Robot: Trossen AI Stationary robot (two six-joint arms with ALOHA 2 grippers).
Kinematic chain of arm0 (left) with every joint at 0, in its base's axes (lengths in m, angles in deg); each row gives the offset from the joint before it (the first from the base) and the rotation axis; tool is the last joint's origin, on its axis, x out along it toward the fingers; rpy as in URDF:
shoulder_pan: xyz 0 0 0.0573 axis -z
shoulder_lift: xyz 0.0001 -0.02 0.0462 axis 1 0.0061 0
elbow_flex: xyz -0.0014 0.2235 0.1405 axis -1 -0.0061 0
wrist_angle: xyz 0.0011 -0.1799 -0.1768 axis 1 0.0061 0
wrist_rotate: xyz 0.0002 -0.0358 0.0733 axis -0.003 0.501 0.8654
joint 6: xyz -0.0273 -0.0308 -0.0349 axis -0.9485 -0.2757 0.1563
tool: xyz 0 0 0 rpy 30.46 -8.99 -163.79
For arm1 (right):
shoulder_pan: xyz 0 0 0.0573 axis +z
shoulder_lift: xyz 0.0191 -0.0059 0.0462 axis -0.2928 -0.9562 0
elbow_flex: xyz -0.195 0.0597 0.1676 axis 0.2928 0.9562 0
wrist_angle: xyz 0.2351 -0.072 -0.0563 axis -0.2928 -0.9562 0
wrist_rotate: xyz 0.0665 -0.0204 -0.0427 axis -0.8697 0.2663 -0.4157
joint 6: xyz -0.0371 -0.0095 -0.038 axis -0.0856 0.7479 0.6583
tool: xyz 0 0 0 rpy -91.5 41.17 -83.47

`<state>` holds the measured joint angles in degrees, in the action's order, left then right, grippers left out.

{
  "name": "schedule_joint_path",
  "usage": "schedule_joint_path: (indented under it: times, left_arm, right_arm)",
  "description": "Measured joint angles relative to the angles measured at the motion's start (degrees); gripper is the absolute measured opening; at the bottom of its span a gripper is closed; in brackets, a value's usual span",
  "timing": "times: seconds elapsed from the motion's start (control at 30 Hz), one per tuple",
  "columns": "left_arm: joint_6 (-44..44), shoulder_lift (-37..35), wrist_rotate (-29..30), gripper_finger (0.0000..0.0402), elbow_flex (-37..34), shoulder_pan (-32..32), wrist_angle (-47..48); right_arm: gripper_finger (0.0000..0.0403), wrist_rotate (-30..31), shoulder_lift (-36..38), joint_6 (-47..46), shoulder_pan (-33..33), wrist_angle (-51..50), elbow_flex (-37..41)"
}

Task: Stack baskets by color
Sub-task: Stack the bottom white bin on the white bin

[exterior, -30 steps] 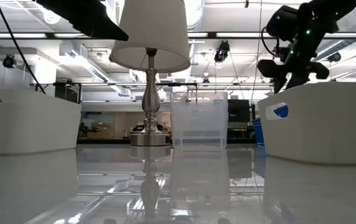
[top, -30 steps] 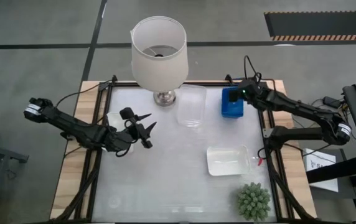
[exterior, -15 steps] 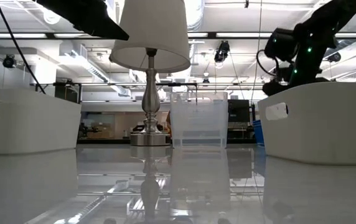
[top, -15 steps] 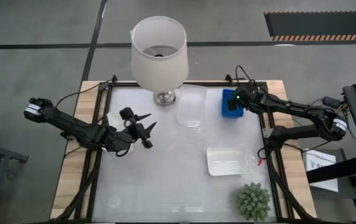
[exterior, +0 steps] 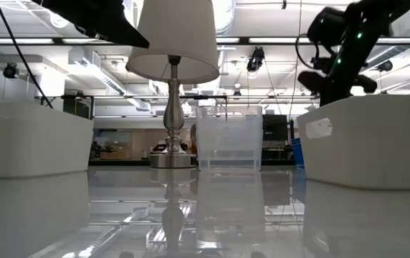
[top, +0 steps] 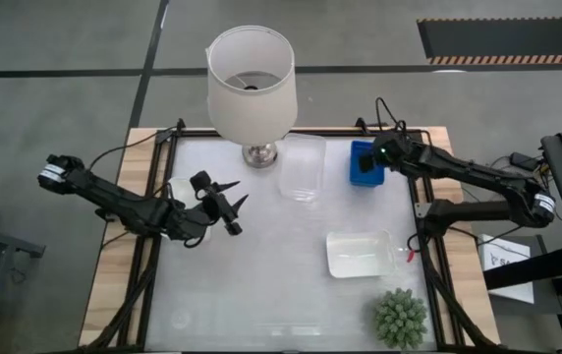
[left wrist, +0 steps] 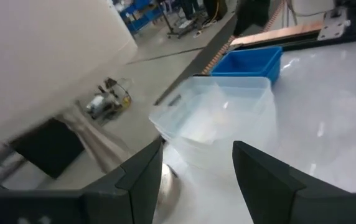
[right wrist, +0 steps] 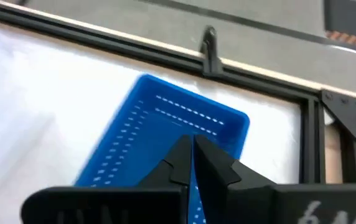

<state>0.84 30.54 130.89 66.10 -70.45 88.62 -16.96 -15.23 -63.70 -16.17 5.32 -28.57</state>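
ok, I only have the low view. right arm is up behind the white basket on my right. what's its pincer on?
Observer: The right pincer is shut on nothing, above the blue basket, which your white basket hides.
Operator: Where does the blue one sit?
Observer: At the table's far right corner, beside the clear basket.
Operator: And the left arm?
Observer: Its left pincer is open, over the table's left side, above another white basket.
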Motion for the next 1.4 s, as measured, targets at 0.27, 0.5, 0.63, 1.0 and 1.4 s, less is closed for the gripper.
schedule_joint_path:
  times: [0.27, 0.5, 0.63, 1.0, 1.4]
  left_arm:
    - [-8.82, 0.00, -1.90, 0.0180, -3.53, 0.00, -1.08]
    - [-9.63, 0.42, -3.85, 0.0180, -5.17, 0.00, -7.01]
    - [-9.19, 1.32, -4.19, 0.0180, -5.17, 0.00, -9.66]
    - [-0.17, 10.99, -19.01, 0.0180, -3.19, 0.02, -30.22]
    - [11.50, 30.23, -34.35, 0.0180, 14.84, -0.39, -32.28]
  right_arm:
    - [0.0009, -3.12, 5.48, 3.63, 9.50, -4.00, -3.11]
    - [0.0009, -4.65, 5.69, 5.48, 24.59, -4.37, -4.76]
    - [0.0009, -4.67, 4.27, 5.29, 32.90, -4.87, -6.20]
    - [0.0009, 4.23, 4.77, 13.51, 54.13, 3.77, -1.49]
    - [0.0009, -5.66, 13.97, 43.60, 55.73, 46.04, 17.98]
